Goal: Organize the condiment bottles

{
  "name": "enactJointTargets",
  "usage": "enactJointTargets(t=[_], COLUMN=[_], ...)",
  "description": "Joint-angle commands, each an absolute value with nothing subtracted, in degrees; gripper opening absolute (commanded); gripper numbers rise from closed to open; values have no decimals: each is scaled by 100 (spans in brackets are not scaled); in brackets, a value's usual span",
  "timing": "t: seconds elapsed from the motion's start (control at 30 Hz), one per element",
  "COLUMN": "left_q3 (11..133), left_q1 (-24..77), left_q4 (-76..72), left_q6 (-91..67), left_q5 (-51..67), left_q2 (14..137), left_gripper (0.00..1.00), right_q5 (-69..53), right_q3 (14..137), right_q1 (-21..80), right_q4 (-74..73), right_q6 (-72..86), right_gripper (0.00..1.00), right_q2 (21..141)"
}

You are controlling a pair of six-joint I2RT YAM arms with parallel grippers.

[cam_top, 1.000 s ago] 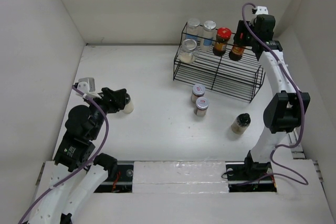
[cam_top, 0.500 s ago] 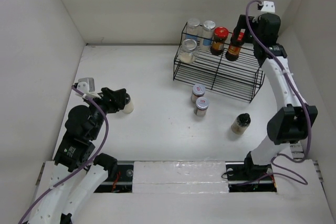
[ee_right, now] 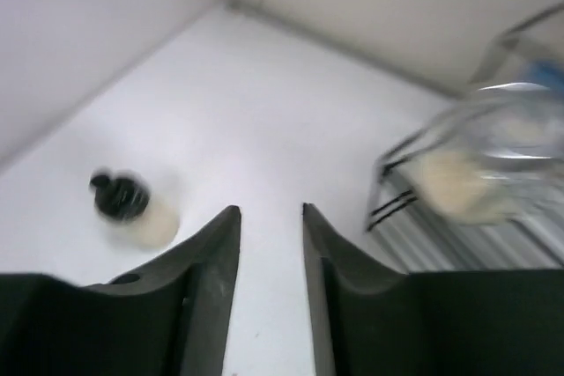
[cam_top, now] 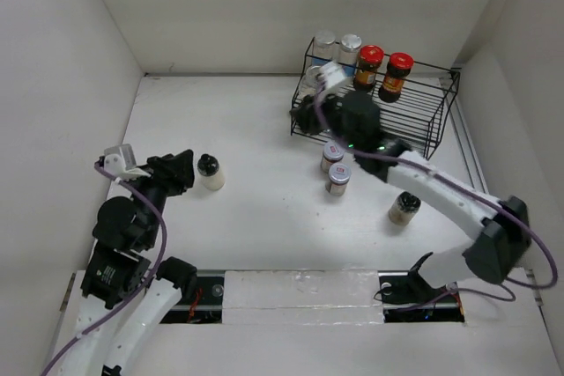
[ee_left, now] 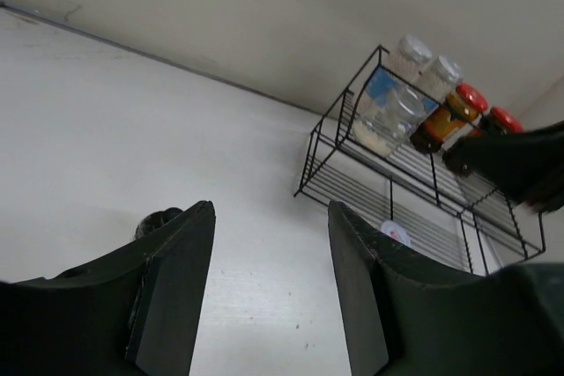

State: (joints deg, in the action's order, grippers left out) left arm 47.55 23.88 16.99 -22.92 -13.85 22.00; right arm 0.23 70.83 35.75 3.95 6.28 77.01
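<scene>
Your left claw (ee_left: 270,213) has backed off the black-capped pale glass jar (cam_top: 210,173) and hangs spread, empty. On the white table (cam_top: 256,129) you also have two grey-lidded jars (cam_top: 332,154) and one black-lidded jar (cam_top: 404,207). Your right claw (ee_right: 270,213), narrowly parted, empty, has swung before the black wire rack (cam_top: 414,134), hiding one of three silver-lidded jars (cam_top: 324,43); two red-lidded jars (cam_top: 369,66) now top it.

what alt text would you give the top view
Five jars are on a black wire rack at back right, four more stand on the table. The right gripper is at the rack's left end; the open left gripper faces a black-lidded jar.
</scene>
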Motion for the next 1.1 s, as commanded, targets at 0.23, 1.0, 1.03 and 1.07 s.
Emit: enactJointTargets(t=[0.23, 1.0, 1.03, 1.07], left_q3=[4649, 4649, 4649, 4649], left_q1=[2347, 2347, 2347, 2347], left_q4=[1573, 1503, 1503, 1503], left_q6=[-2698, -2487, -2487, -2487], left_q5=[-2637, -2021, -2021, -2021], left_q2=[1214, 1688, 1688, 1635], left_gripper=[53, 55, 55, 55], right_q5=[-220, -194, -124, -123], right_q3=[8366, 10215, 9995, 9776], right_q1=[5721, 6003, 6003, 6003], right_q4=[694, 974, 1089, 1281], right_q6=[-132, 387, 448, 448], right_gripper=[99, 30, 29, 29], right_q2=[10527, 12430, 12149, 11851])
